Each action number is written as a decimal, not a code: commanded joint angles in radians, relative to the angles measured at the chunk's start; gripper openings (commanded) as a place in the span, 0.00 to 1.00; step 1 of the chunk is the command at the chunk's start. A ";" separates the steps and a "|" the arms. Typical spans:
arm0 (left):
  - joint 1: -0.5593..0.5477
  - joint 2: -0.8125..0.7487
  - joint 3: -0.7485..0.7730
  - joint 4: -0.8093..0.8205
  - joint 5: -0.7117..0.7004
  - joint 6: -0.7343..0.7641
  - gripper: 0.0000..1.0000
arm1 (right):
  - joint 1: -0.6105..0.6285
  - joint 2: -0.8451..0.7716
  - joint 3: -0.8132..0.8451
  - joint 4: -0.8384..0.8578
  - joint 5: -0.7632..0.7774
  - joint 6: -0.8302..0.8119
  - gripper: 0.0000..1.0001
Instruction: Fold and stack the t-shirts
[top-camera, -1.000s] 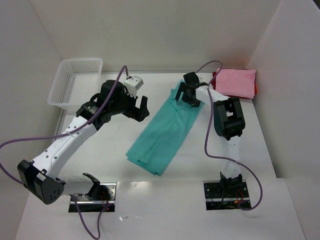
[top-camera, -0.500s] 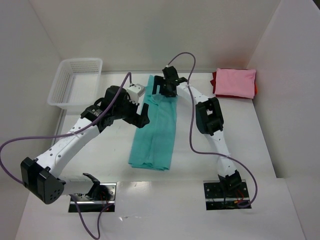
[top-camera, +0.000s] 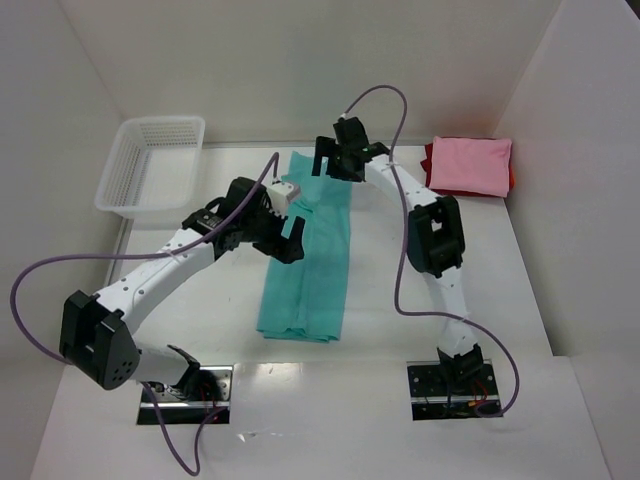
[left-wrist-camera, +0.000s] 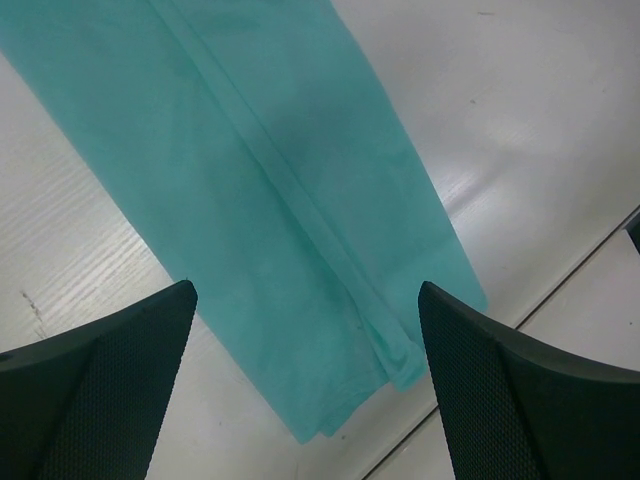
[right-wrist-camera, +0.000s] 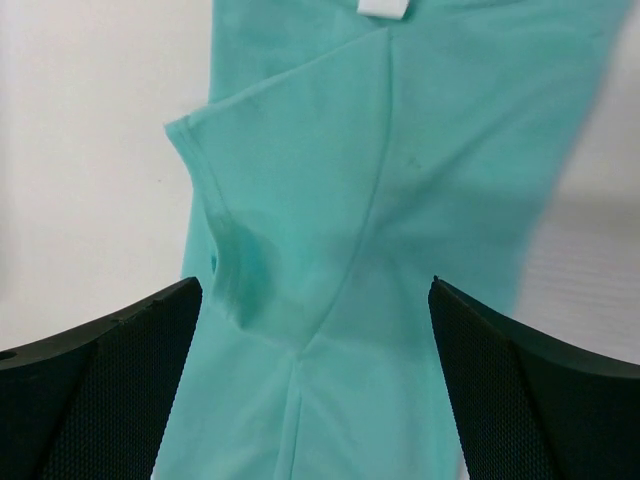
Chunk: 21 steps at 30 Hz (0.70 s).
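Currently: white table (top-camera: 490, 285), white walls (top-camera: 300, 60), one mesh basket (top-camera: 113, 180) at the far left. Three shirts: one teal t-shirt (top-camera: 310, 270) lying long at centre, one pink t-shirt (top-camera: 470, 165) folded on one red t-shirt (top-camera: 428, 163) at the far right. Two claws, left gripper (left-wrist-camera: 307, 290) and right gripper (right-wrist-camera: 315, 285), both spread wide over the teal t-shirt, gripping nothing.

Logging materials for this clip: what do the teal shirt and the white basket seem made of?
Teal shirt: soft cloth, probably cotton knit, matte; it lies limp, with stitched seams. White basket: apparently rigid plastic mesh, smooth; gridded, see-through walls hold shape.
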 joint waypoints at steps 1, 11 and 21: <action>-0.020 0.046 -0.038 -0.009 0.068 0.020 0.99 | -0.018 -0.264 -0.168 0.016 0.091 0.009 1.00; -0.107 0.189 -0.053 -0.025 0.046 -0.005 0.99 | -0.018 -0.338 -0.548 0.173 0.096 0.074 1.00; -0.184 0.317 -0.003 -0.059 -0.063 -0.063 0.99 | -0.018 -0.117 -0.284 0.115 0.057 0.045 1.00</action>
